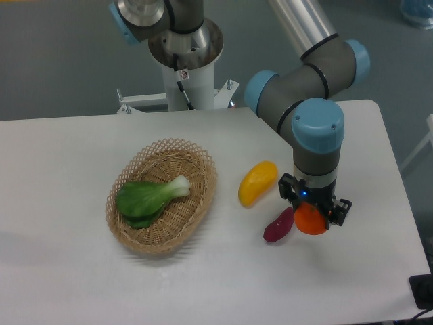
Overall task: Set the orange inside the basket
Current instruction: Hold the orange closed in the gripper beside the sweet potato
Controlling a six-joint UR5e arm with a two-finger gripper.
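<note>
The white table [61,271] runs wide and bare along its front and left, and its right edge lies close beside the arm's working spot, with a dark object [423,291] showing past the front right corner. The basket [203,196] sits left of centre, its long axis slanting from front left to back right, and a green leafy vegetable [145,198] lies inside with its pale stalk end toward the back right rim. Between the basket and the arm lies open tabletop, crossed only by a yellow fruit [257,183], tilted with its upper end to the right, and a purple item [278,225] just in front of it. The gripper [312,218] points straight down near the table's right side, its fingers closed in on the orange [310,220], which shows between them, just beside the purple item's right end in the picture. Whether the orange rests on the table or is lifted off it cannot be told. Being round, the orange shows no long axis or heading.
</note>
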